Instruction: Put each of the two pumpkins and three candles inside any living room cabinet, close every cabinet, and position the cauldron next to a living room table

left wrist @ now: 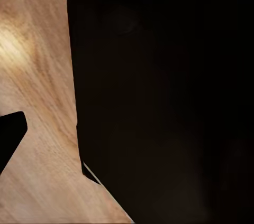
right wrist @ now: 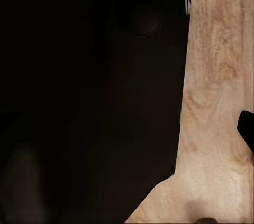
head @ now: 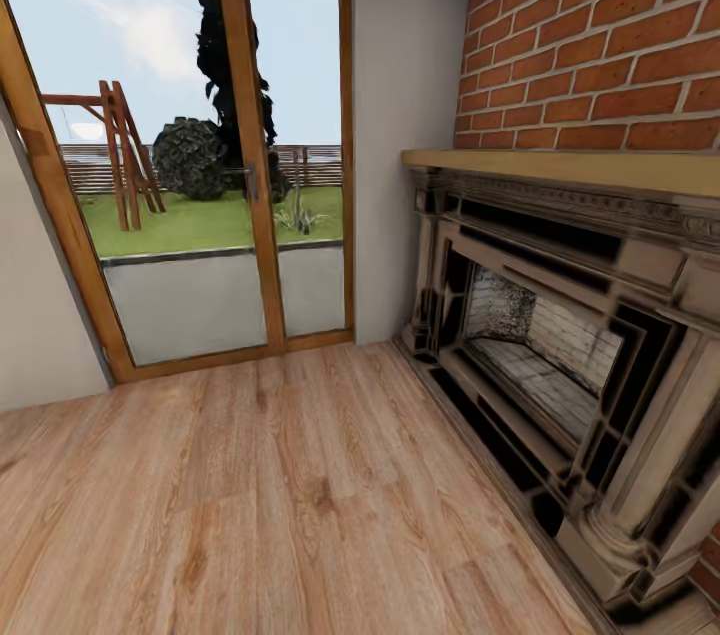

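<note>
Robot on the move, facing a corner of the room with none of its errand's items in front of it.

From the head view it looks at a stone fireplace [head: 560,345] with a wooden mantel [head: 560,170] under a red brick wall [head: 600,25], and beside that a wood-framed glass door [head: 200,155] onto a garden; bare wooden floor [head: 260,505] runs between. No pumpkin, candle, cabinet or cauldron is before it here. Each wrist camera looks down at floorboards past a large dark body close to the lens; I cannot tell whether either gripper's fingers are apart or together. My guess is it's searching: best to turn the base slowly away from this corner, arms tucked in, clear of the hearth.
</note>
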### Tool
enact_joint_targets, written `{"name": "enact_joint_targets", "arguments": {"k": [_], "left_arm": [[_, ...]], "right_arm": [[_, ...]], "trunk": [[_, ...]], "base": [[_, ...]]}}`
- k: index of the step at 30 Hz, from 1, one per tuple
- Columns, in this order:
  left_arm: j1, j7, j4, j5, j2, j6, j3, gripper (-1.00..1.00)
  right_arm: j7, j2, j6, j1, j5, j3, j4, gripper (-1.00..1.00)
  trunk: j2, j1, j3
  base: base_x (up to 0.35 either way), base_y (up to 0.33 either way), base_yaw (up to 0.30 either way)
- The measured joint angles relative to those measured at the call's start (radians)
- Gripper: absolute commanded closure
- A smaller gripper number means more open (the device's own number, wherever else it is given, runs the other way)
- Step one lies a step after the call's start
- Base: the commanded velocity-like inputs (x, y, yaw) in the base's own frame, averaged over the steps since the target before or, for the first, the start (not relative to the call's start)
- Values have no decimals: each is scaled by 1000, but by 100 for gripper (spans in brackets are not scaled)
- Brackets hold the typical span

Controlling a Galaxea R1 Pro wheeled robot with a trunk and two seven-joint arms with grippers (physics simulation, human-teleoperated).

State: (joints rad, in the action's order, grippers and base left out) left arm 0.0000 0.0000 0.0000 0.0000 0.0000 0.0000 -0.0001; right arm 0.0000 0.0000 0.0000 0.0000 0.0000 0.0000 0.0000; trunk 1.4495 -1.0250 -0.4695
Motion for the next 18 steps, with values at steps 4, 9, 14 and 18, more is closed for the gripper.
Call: {"name": "enact_joint_targets", "arguments": {"k": [4,9,14,18], "left_arm": [[-1,0,1,5,0,3,1,-100],[-1,2,2,6,-24,3,3,-100],[-1,5,2,6,-29,2,3,-100],[-1,7,2,6,-29,-1,3,-100]], "right_arm": [[-2,17,5,-1,-8,-6,0,-100],[-2,39,4,-1,-6,-7,0,-100],[-1,59,2,-1,-6,-5,0,-100],[-1,56,1,-1,-2,-3,0,-100]], "trunk": [[0,0,0],[0,0,0],[0,0,0],[0,0,0]], "base": [[0,0,0],[0,0,0],[0,0,0],[0,0,0]]}}
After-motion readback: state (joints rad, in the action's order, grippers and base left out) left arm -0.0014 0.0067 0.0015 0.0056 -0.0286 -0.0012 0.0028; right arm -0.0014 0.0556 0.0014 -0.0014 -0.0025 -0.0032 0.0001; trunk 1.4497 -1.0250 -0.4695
